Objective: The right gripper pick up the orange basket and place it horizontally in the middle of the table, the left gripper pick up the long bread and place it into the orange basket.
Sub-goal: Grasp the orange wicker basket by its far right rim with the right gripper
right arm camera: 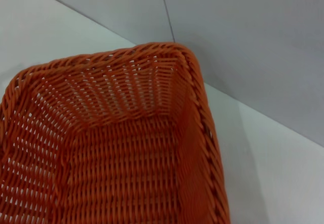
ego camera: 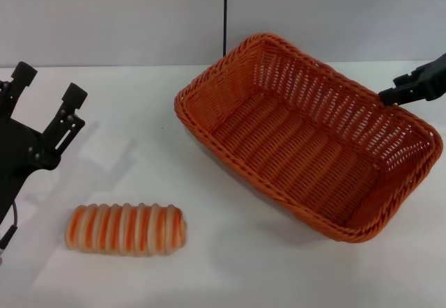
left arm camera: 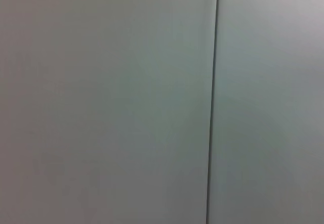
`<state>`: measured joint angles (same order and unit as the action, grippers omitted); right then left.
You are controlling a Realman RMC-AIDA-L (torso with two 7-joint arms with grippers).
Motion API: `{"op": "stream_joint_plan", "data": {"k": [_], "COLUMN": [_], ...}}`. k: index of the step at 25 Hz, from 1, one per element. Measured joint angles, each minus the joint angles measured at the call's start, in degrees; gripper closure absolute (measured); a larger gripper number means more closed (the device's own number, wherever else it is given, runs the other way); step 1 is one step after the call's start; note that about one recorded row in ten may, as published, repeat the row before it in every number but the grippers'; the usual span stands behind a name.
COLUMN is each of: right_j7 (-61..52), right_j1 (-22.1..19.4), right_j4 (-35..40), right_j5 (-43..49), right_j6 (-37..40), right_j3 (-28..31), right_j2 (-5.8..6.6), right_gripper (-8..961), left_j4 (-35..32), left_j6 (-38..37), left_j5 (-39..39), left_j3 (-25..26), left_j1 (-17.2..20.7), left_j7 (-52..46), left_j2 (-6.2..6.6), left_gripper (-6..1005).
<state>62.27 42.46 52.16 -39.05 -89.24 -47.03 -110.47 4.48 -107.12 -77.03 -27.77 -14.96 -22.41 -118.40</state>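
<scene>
The basket [ego camera: 306, 141] sits on the table [ego camera: 209, 266] to my right of centre, skewed so that its long axis runs diagonally from the far middle toward my near right. It is empty; my right wrist view looks straight down into its woven floor [right arm camera: 116, 153] and shows nothing inside. So the first half of the job is not finished as I judge it: the basket is neither square to the table edge nor quite in the middle.

My right gripper [ego camera: 415, 85] is at the basket's far right rim, just at the braided edge (only part of the claw shows, at the frame's edge). Whether it has the rim pinched or is merely beside it I cannot tell, but its fingers stand part open.

The bread [ego camera: 127, 229] lies on the table near me on my left, striped side up, well apart from the basket and untouched by anything.

My left gripper [ego camera: 50, 102] hangs beyond the bread and further left, fingers spread apart and holding nothing. Its wrist camera sees only the blank wall.

What is left, then: straighten and centre the basket, afterwards fetch the bread with my left and set it inside.
</scene>
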Motion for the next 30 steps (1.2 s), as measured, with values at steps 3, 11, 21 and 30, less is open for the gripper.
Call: {"op": "stream_joint_plan", "data": {"k": [3,11,21,30], "right_j7": [0.21,0.46,2.31,3.21], "right_j1": [0.28,0.79,1.30,0.95], "right_j4": [-0.15,-2.93,-6.94,-6.80], "right_j5": [1.01,1.69,2.58,2.22], "right_j6": [0.00,1.19,3.74,3.60], "right_j3": [-0.08,-0.13,-0.14,0.41], "right_j2": [-0.38,-0.61,-1.46,-1.78], "right_gripper": [479,517,564,723], "left_j4": [0.00,0.00,0.05,0.28], "left_j6": [-0.59,-1.48,-1.87,-1.87], "left_j5": [0.00,0.07,-0.06,-0.13], "left_j3": [0.00,0.00,0.00,0.00], "left_j1": [0.16,0.37,0.37,0.37], "left_j7": [0.00,-0.02,-0.06,-0.09], "left_j2": [0.07,0.10,0.09,0.01], "left_gripper": [224,228,232,236]}}
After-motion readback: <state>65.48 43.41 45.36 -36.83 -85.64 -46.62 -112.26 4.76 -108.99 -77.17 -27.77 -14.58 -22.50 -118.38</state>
